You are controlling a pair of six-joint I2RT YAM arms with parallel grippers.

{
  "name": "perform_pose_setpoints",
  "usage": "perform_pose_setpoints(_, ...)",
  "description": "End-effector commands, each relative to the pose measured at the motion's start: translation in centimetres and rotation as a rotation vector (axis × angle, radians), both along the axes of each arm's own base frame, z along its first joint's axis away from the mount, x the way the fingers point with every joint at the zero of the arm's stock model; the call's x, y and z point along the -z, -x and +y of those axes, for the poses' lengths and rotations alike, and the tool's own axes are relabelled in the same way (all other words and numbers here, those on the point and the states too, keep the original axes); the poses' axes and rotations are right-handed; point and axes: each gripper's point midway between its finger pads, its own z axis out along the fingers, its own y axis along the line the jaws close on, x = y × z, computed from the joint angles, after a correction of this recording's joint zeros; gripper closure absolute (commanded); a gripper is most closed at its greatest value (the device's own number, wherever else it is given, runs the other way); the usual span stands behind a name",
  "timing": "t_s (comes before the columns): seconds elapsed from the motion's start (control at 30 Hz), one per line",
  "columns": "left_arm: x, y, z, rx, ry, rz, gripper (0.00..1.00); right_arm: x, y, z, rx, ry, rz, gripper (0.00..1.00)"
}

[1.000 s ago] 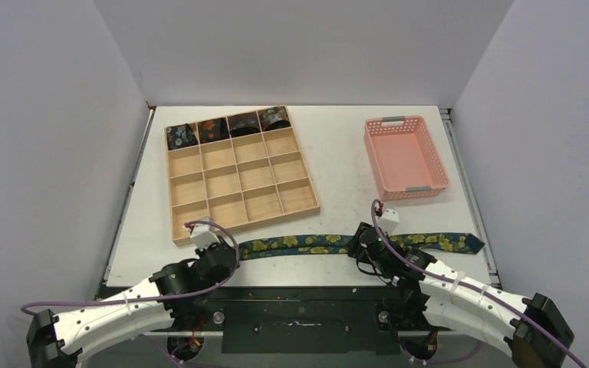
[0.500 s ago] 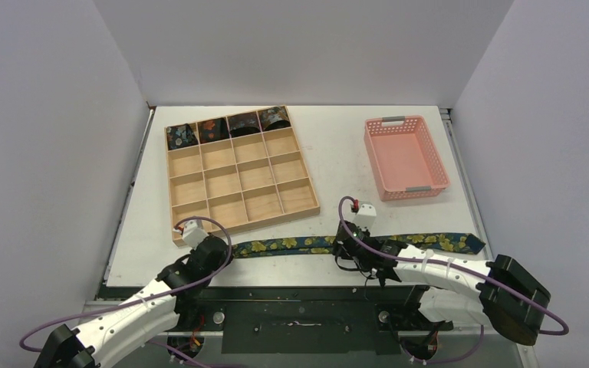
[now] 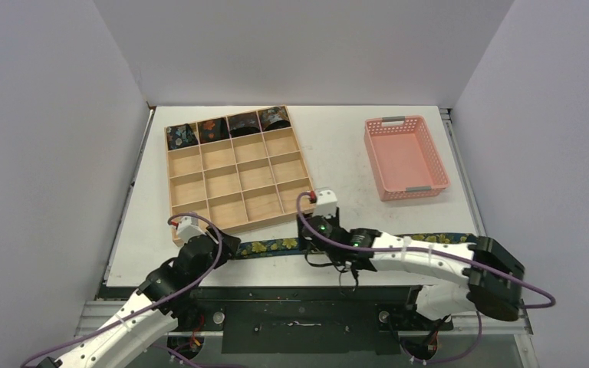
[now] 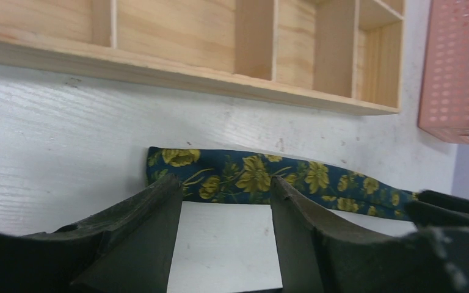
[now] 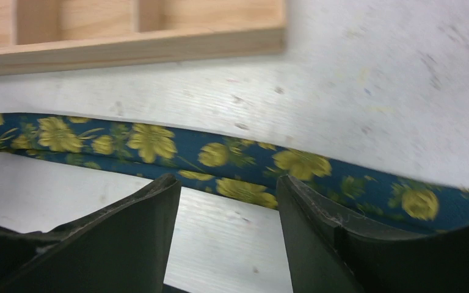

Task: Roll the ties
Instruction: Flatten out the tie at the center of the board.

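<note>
A long navy tie with yellow flowers (image 3: 272,246) lies flat along the table's near edge, from left of centre to the right. It shows in the left wrist view (image 4: 250,177) and the right wrist view (image 5: 159,143). My left gripper (image 3: 226,244) is open and empty at the tie's narrow left end (image 4: 159,162), fingertips just short of it. My right gripper (image 3: 312,234) is open and empty over the tie's middle. Several rolled ties (image 3: 230,125) sit in the back row of the wooden tray (image 3: 238,222).
The wooden divided tray stands just beyond the tie, its front wall close to both grippers (image 4: 220,73) (image 5: 128,49). A pink plastic basket (image 3: 432,165) stands at the right rear.
</note>
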Motion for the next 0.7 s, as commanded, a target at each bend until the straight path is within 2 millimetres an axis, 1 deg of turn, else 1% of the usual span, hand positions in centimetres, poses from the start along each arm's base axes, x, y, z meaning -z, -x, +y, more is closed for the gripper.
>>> perform_pose_setpoints(0.0,-2.6,0.8,-0.4,0.053,0.015,-0.024,0.46,1.4,-1.0,3.0,-0.111,0.153,-0.031,0.43)
perform_pose_setpoints(0.07,-2.4,1.0,-0.4,0.046,0.027,-0.014,0.46,2.3,-1.3,4.1,-0.134,0.173,-0.019,0.46)
perform_pose_setpoints(0.17,-2.3,1.1,-0.1,0.035,0.025,-0.007,0.46,3.6,-1.4,5.6,-0.165,0.194,0.005,0.47)
perform_pose_setpoints(0.2,-2.4,1.0,-0.2,0.037,0.026,-0.008,0.45,3.7,-1.4,6.2,-0.175,0.192,0.010,0.47)
perform_pose_setpoints(0.27,-2.3,1.0,-0.2,0.040,0.025,-0.008,0.45,4.3,-1.4,6.6,-0.184,0.202,0.020,0.48)
perform_pose_setpoints(0.37,-2.1,1.0,-0.3,0.044,0.017,-0.002,0.45,5.0,-1.3,6.9,-0.192,0.216,0.037,0.53)
perform_pose_setpoints(0.67,-1.6,1.1,-0.5,0.057,0.013,0.008,0.45,7.1,0.1,6.6,-0.221,0.243,0.094,0.74)
